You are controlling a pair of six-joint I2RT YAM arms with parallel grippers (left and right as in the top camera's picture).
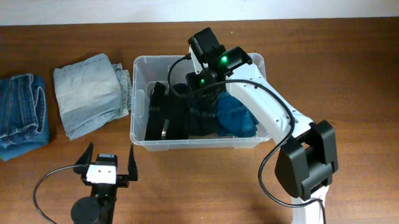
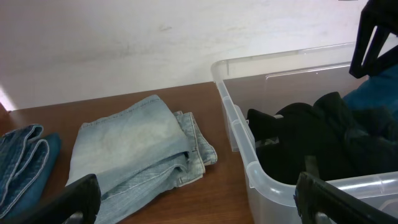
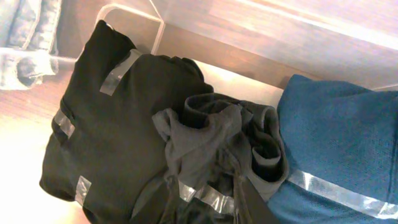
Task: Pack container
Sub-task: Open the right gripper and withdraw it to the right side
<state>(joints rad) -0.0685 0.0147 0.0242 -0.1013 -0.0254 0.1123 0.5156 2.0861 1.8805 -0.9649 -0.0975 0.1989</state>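
The clear plastic container [image 1: 141, 61] stands mid-table; it also shows in the left wrist view [image 2: 239, 133] and the right wrist view [image 3: 186, 50]. Inside lie a folded black garment [image 3: 106, 118] on the left, a crumpled dark grey garment [image 3: 217, 137] in the middle and a blue garment [image 3: 342, 143] on the right. My right gripper [image 1: 197, 87] reaches down into the container, its fingers [image 3: 217, 208] partly open above the bunched dark grey garment. My left gripper [image 1: 109, 159] is open and empty near the front edge, its jaws [image 2: 199, 205] facing the folded light denim jeans.
Folded light denim jeans [image 1: 90, 95] lie left of the container, also in the left wrist view [image 2: 130, 149]. Folded darker blue jeans [image 1: 13, 115] lie at the far left edge [image 2: 25, 162]. The right arm's base stands at the front right.
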